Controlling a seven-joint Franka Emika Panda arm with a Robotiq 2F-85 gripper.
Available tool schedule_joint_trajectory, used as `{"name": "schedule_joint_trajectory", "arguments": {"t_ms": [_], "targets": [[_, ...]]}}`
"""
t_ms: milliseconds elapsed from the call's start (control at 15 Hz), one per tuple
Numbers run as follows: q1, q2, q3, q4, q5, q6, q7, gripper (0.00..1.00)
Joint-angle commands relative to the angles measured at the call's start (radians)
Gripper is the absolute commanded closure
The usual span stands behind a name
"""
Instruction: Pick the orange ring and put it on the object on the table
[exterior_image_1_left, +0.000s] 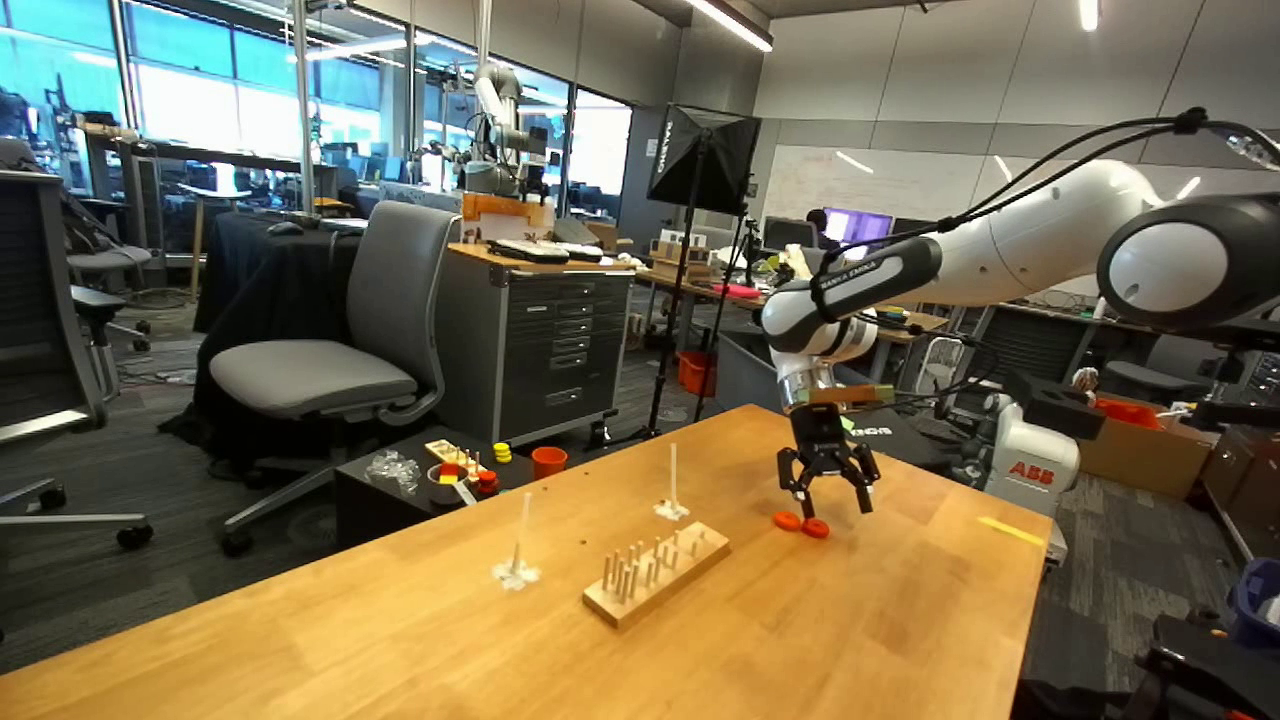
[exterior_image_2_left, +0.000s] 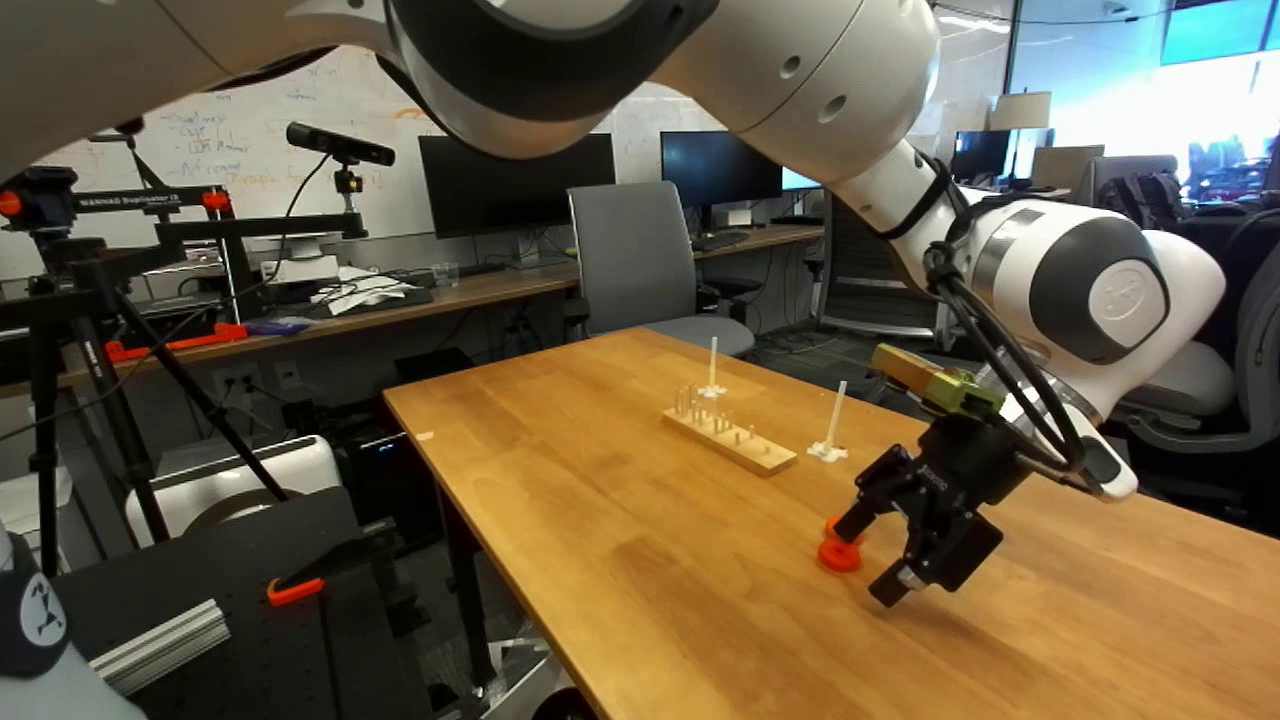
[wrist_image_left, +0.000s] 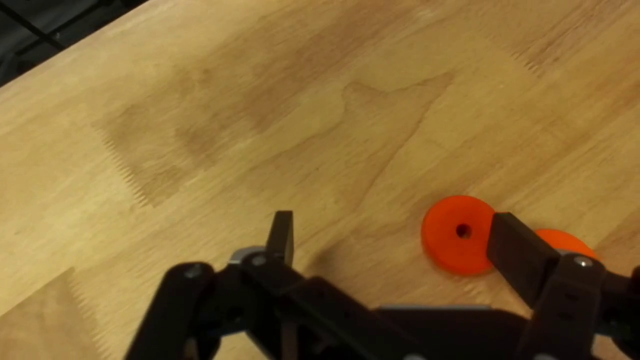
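Claw (exterior_image_1_left: 836, 508) hangs beyond the short-peg end of the pegged board (exterior_image_1_left: 668, 578), fingers (wrist_image_left: 517, 252) spread wide. Orange ring (wrist_image_left: 567, 241) lies on the table (exterior_image_1_left: 850, 640), well apart from that end; red ring (wrist_image_left: 445, 235) slightly farther out.

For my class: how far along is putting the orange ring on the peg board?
Looks done: the reach; the open hand is close to the orange ring. Current step: probably the grasp; the ring, partly hidden behind a finger in the wrist view, lies ungripped on the table. Remaining: grip and lift it, then set it on the peg board, which shows no ring.
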Motion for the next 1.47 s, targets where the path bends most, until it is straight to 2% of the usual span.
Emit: {"name": "schedule_joint_trajectory", "arguments": {"t_ms": [0, 733, 1400], "targets": [[-0.017, 0.019, 0.006, 0.053, 0.003, -0.044, -0.026, 0.0], [-0.034, 0.099, 0.002, 0.151, 0.01, -0.082, 0.013, 0.0], [-0.152, 0.116, 0.019, 0.264, 0.136, -0.077, 0.128, 0.0]]}}
